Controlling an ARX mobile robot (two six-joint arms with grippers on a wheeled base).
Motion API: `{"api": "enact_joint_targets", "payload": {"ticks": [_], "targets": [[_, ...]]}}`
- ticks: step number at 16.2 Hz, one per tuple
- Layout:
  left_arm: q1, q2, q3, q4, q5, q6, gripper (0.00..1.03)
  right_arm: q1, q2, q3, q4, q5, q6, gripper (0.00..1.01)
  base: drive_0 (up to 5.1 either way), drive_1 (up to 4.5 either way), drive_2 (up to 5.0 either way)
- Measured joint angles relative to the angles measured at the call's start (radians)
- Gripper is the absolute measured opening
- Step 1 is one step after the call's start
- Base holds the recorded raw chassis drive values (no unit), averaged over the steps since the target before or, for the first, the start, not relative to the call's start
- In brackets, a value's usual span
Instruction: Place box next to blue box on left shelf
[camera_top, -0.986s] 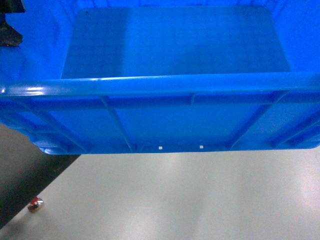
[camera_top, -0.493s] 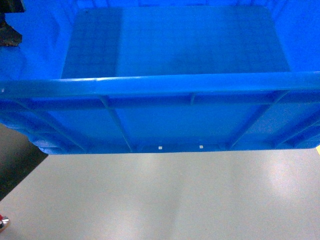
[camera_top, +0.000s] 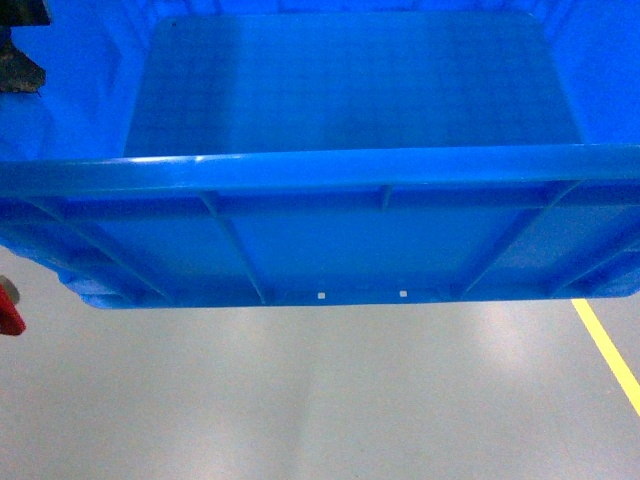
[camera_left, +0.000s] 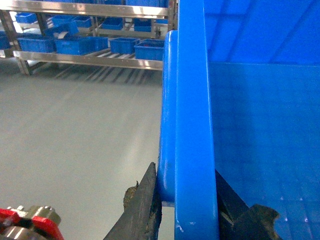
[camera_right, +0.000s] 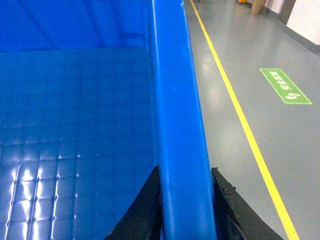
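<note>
Head view shows one big blue box (camera_top: 340, 215) filling most of the frame, held up in the air above a grey floor (camera_top: 330, 400). Its floor is bare, and its near wall shows several raised ribs. One yellow line (camera_top: 608, 350) crosses the floor at lower right, and a small red part (camera_top: 8, 308) sits at the left edge.

From the left wrist, the left gripper (camera_left: 187, 210) pinches the box's thick rim, one dark finger (camera_left: 145, 210) on the outside wall and the other inside. Behind it, well apart across the floor, stands the left shelf (camera_left: 90, 57), a metal rack with two silver rails in view and at least six small blue trays (camera_left: 80, 45) on it. A red and silver fitting (camera_left: 27, 225) shows at the bottom left corner.

From the right wrist, the right gripper (camera_right: 185, 210) clamps the opposite rim the same way, one finger (camera_right: 142, 212) inside the box and one outside. Beside it runs the yellow line (camera_right: 235, 105), and one green floor sign (camera_right: 284, 86) lies beyond that.
</note>
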Motion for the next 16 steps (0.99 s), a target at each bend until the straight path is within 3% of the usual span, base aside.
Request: {"api": "enact_joint_targets", "payload": {"ticks": [16], "targets": [[-0.004, -0.005, 0.000, 0.002, 0.003, 0.003, 0.18, 0.000, -0.008, -0.002, 0.001, 0.004, -0.003, 0.20, -1.5, -1.51, -1.5]]}}
